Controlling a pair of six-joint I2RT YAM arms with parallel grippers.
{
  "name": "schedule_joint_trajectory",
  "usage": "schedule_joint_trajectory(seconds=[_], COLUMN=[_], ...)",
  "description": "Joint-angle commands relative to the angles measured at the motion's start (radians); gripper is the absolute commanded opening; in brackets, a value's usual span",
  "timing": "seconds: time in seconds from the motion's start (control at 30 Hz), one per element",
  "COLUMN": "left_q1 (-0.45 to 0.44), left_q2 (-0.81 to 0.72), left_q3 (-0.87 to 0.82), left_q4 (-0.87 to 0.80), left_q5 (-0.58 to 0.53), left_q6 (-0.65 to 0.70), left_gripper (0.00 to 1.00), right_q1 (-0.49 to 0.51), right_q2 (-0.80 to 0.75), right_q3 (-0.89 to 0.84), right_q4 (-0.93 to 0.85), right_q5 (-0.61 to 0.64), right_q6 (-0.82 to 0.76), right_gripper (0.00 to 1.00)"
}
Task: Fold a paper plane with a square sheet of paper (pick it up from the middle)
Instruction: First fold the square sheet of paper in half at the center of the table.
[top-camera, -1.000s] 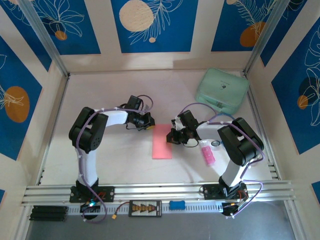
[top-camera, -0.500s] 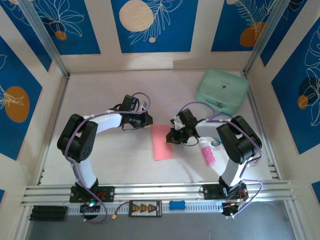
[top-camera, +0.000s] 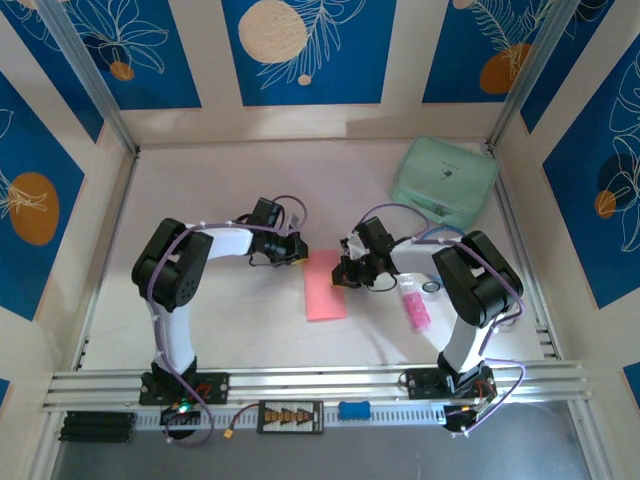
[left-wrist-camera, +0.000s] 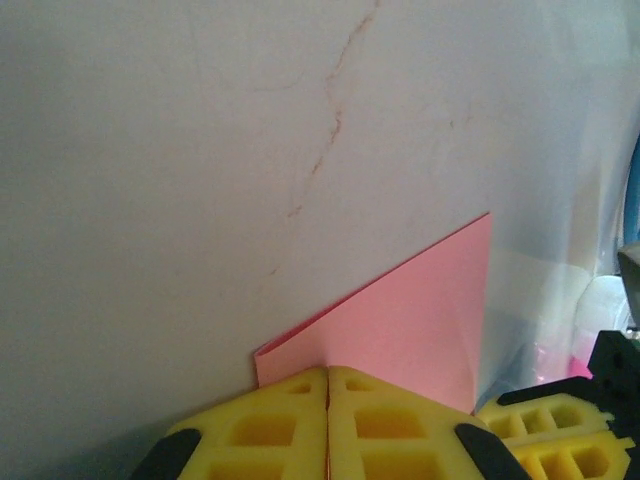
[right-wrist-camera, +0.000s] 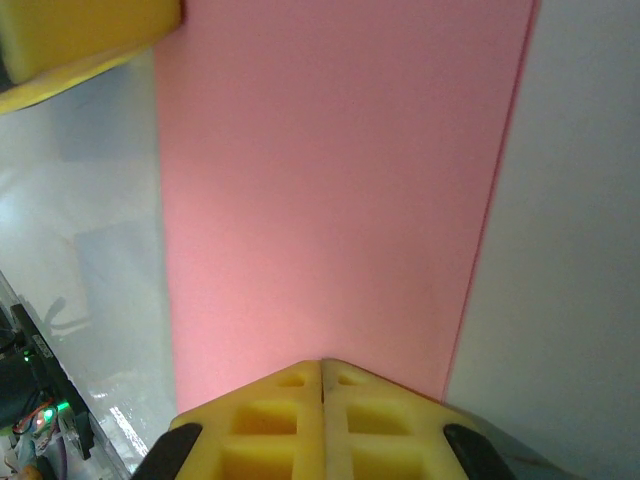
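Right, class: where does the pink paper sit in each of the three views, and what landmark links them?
Top external: paper at the centre of the table.
Left wrist: paper lower right, just beyond the shut left fingers.
Right wrist: paper, a broad band down the middle to the right fingers.
Shared landmark: the white table.

You have the sheet of paper (top-camera: 325, 287) lying flat on the table (top-camera: 230, 320), midway between the two arms. The left gripper (top-camera: 296, 252) sits at its far left corner, the right gripper (top-camera: 344, 274) at its right edge. Right of that gripper lies a clear and pink container. Behind it, the case (top-camera: 443, 183) sits in the table's far right corner.
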Motion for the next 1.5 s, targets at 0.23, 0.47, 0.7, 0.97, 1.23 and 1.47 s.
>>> schedule_joint_trajectory(seconds=[0.23,0.47,0.7,0.97,1.23,1.47], left_q1=[0.050,0.051,0.050,0.027,-0.039,-0.043], left_q2=[0.023,0.037,-0.049,-0.160,-0.080,-0.003], left_q3=[0.057,0.099,0.083,0.002,0.047,0.057], left_q4=[-0.080,-0.119,-0.139,-0.038,-0.020,-0.019], left_q5=[-0.170,-0.190,-0.189,-0.068,0.012,-0.011], left_q6=[-0.103,-0.122,-0.107,-0.046,0.017,0.026], left_gripper=[0.09,0.11,0.14,0.17,0.16,0.16], right_q1=[0.008,0.009,0.011,0.008,-0.015,-0.006], right_q2=[0.039,0.035,0.033,-0.137,-0.369,-0.418], right_q3=[-0.038,-0.042,-0.030,0.015,-0.122,-0.247], right_q4=[-0.119,-0.119,-0.121,-0.114,-0.097,0.005], right_q5=[0.044,0.038,0.022,0.044,0.148,0.090], right_q6=[-0.023,-0.029,-0.048,0.029,0.191,0.337], right_gripper=[0.00,0.00,0.00,0.21,0.34,0.36])
